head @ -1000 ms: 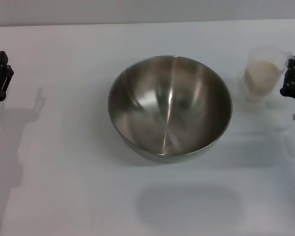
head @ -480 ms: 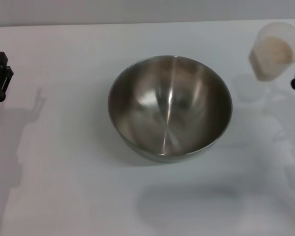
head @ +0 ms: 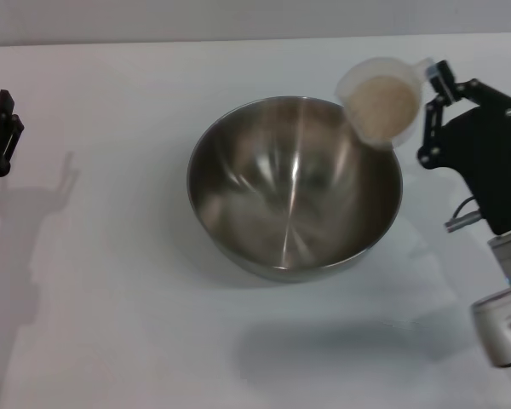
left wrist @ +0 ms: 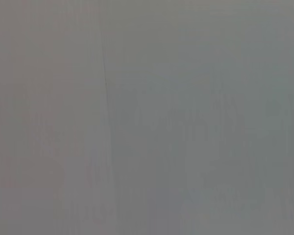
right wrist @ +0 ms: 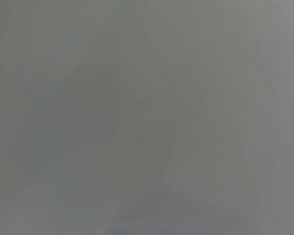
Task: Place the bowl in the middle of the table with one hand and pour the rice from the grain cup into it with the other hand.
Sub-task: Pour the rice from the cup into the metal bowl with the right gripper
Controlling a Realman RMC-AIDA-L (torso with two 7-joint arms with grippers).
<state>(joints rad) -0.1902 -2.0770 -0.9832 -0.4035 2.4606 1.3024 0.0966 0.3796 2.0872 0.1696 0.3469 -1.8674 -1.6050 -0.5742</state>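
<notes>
The big steel bowl (head: 295, 186) stands in the middle of the white table (head: 111, 324), with nothing inside it. My right gripper (head: 433, 89) is shut on the handle of the clear grain cup (head: 381, 100), which hangs in the air over the bowl's far right rim, tipped toward the bowl. The rice (head: 381, 104) fills the cup as a pale beige heap and none is falling. My left gripper (head: 0, 136) is parked at the left edge of the table, apart from the bowl. Both wrist views show only plain grey.
The right arm's black and silver body (head: 494, 256) reaches in over the table's right side. Shadows lie on the table at the left and in front of the bowl.
The right gripper has lifted the grain cup from the table's right side, carried it left over the bowl's rim and begun tipping it. The left arm and the bowl stayed still.
</notes>
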